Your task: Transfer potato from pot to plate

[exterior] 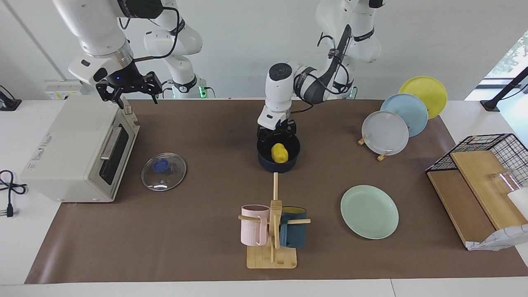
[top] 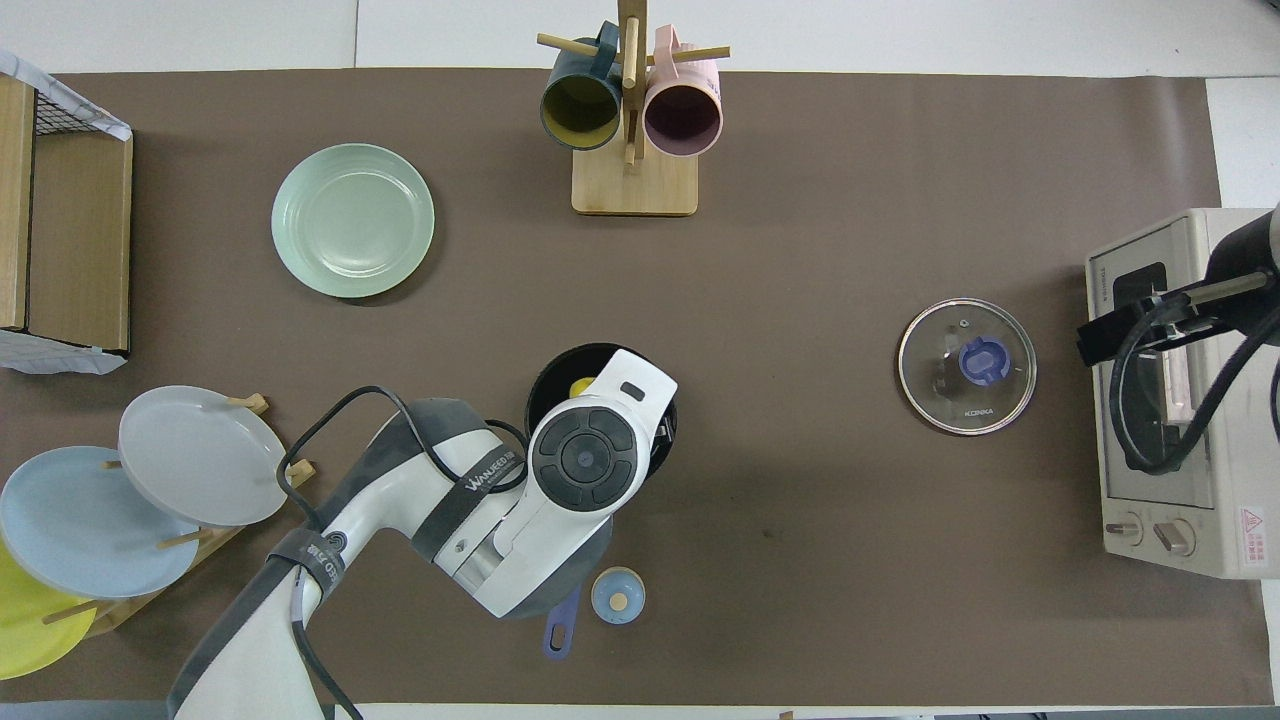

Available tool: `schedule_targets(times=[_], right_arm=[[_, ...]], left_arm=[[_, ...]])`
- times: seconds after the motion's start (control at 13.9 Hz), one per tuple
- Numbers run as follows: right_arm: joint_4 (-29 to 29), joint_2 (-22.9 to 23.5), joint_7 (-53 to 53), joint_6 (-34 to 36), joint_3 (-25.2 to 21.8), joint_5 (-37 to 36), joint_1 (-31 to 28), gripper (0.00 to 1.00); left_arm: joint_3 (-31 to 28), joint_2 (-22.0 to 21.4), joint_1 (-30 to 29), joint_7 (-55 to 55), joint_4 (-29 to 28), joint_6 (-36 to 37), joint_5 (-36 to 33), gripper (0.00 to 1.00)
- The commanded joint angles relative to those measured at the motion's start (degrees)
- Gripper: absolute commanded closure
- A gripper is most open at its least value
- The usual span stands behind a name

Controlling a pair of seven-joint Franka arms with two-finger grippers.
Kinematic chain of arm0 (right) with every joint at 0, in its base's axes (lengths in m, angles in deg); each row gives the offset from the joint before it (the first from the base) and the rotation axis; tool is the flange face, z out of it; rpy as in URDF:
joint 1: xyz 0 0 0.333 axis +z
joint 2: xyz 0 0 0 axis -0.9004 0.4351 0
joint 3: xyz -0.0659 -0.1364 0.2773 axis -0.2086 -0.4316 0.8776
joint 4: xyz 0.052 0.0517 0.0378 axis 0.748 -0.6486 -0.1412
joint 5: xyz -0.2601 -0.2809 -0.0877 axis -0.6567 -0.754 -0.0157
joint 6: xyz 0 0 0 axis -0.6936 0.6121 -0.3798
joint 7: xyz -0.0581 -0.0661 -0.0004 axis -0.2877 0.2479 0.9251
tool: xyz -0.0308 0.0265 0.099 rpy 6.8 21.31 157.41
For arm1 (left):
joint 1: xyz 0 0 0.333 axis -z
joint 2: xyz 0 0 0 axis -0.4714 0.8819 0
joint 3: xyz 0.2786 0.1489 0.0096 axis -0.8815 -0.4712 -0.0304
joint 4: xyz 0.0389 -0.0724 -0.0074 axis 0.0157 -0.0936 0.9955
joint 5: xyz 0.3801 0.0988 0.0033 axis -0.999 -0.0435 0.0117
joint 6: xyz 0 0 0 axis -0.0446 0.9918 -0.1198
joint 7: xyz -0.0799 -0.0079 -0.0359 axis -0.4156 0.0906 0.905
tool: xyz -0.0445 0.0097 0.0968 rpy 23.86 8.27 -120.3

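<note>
Toaster oven (exterior: 78, 150) — cream body, two knobs, a red warning sticker visible from overhead; sits at the right arm's end of the table. The right gripper (exterior: 128, 88) hangs over its top, jaws spread wide, nothing in them.

Glass lid (top: 966, 366) — clear, blue knob, "KONKA" printed on the glass; lies flat on the brown mat beside the oven, toward the table's middle.

Mug tree (exterior: 272, 231) — wooden stand carrying a pink mug (exterior: 255, 225) and a dark teal mug (exterior: 293, 232); farther from the robots than the pot.

Pot (exterior: 279, 157) — navy saucepan, black inside. The left gripper (exterior: 277, 133) sits just over its rim on the robots' side, jaws wide and empty. The arm's link reads "WANJEED" in the overhead view.

Potato (exterior: 279, 152) — yellow, lying inside the pot, just below and in front of the left gripper's fingertips; not gripped.

Small blue disc (top: 617, 595) — on the mat near the pot handle's end.

Plate (exterior: 369, 211) — mint green, bare, flat on the mat, well apart from the left gripper toward the left arm's end.

Plate rack (exterior: 381, 156) — holds grey-white, light blue and yellow plates upright.

Wire basket (exterior: 482, 150) — at the left arm's end, over wooden boards.
</note>
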Motion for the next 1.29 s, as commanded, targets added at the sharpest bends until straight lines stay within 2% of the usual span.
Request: schedule_targets(times=[0.0, 0.29, 0.79, 0.93, 1.0, 1.22], right_arm=[[-1.87, -1.45, 0.71, 0.36, -0.08, -0.46, 0.04, 0.00], [-2.40, -1.98, 0.88, 0.36, -0.08, -0.46, 0.30, 0.00], [-3.98, -2.86, 0.88, 0.45, -2.02, -0.46, 1.53, 0.00], [-5.73, -3.99, 1.32, 0.19, -2.02, -0.46, 1.79, 0.00], [-5.83, -4.09, 2.02, 0.10, -2.02, -0.46, 1.71, 0.00], [-6.09, -4.00, 2.64, -1.75, -2.19, -0.38, 1.44, 0.00]], left_arm=[[-0.02, -0.28, -0.54, -0.24, -1.42, -1.62, -1.58, 0.00], [-0.02, 2.26, -0.89, -0.42, -1.16, -3.11, -2.72, 0.00], [-0.02, 2.35, -1.15, -0.33, -1.07, -3.03, -3.69, 0.02], [0.07, 2.27, -0.98, -0.42, -1.07, -2.59, -3.69, 0.19], [0.07, 2.27, -0.80, -0.68, -1.07, -2.50, -3.69, 0.32], [0.07, 2.27, -0.80, -0.68, -0.90, -2.33, -3.60, 0.80]])
